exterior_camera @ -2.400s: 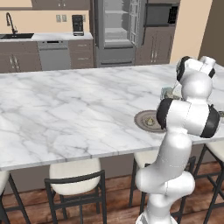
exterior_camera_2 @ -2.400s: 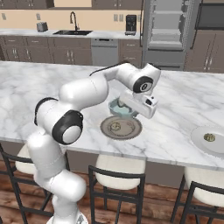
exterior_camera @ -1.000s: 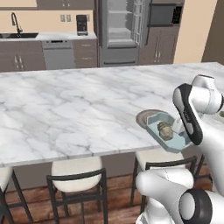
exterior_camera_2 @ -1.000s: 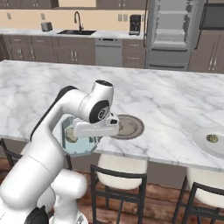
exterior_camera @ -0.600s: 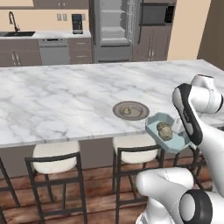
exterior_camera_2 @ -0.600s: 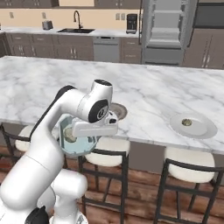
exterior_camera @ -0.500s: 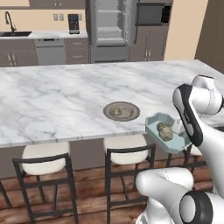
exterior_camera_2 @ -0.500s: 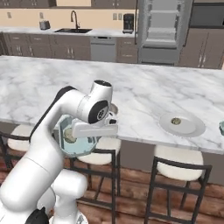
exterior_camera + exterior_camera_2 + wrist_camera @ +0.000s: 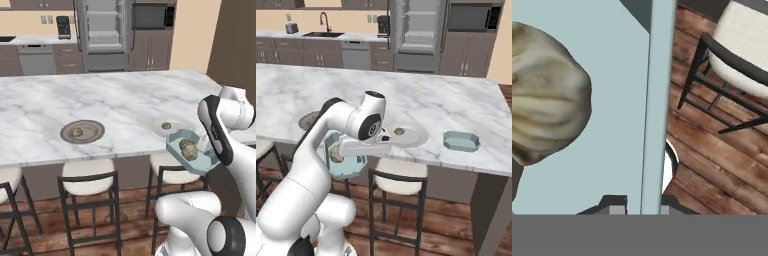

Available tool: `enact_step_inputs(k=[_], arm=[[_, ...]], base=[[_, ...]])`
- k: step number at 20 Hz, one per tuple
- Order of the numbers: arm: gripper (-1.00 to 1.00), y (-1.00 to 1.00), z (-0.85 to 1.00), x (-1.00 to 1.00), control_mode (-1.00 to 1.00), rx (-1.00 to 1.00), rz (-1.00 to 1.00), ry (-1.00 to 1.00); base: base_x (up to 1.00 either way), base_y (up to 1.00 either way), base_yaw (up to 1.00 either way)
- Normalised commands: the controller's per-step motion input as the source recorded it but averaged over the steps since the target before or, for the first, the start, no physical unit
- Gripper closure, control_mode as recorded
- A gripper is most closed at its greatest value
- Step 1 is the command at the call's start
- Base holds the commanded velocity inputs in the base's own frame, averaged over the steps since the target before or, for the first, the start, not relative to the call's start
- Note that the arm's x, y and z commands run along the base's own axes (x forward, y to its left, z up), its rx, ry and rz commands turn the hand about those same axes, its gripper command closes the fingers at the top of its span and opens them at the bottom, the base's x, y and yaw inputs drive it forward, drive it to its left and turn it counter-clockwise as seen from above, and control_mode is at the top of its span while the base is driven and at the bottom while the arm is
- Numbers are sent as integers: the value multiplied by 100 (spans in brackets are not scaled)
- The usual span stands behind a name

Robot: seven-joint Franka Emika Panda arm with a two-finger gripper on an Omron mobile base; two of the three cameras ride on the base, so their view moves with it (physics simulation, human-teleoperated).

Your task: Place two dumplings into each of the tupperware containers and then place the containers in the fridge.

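Observation:
My gripper (image 9: pixel 643 204) is shut on the rim of a pale-blue tupperware container (image 9: pixel 186 156), which it holds in the air off the island's front edge, above the stools. Tan dumplings (image 9: pixel 187 148) lie inside it; one dumpling (image 9: pixel 547 95) bulks close to the fingers. In the right base view the held container (image 9: pixel 351 167) hangs under my hand. A second tupperware container (image 9: pixel 461 141) rests on the marble counter to the right. One dumpling (image 9: pixel 399 131) sits on a white plate (image 9: pixel 415 136), another dumpling (image 9: pixel 76 132) on a grey plate (image 9: pixel 92 131). The fridge (image 9: pixel 102 35) stands open beyond the island.
The marble island (image 9: pixel 120 100) runs across both base views, with stools (image 9: pixel 90 176) tucked along its front and one stool (image 9: pixel 398 176) right beside my arm. Wooden floor (image 9: pixel 712 150) lies below the held container. A dark microwave cabinet (image 9: pixel 468 17) stands right of the fridge.
The base has driven to the right along the island, so the whole scene slid left. The second container came into view. My gripper kept its hold on the container.

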Motion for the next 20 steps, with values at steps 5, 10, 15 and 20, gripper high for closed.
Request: enact_step_inputs(k=[5, 10, 15, 20], arm=[[100, 0, 0, 0, 100, 0, 0, 0], [100, 0, 0, 0, 100, 0, 0, 0], [100, 0, 0, 0, 100, 0, 0, 0], [100, 0, 0, 0, 100, 0, 0, 0]], base=[[2, -100, -2], [8, -100, -3], [21, -100, -1], [54, -100, 0]])
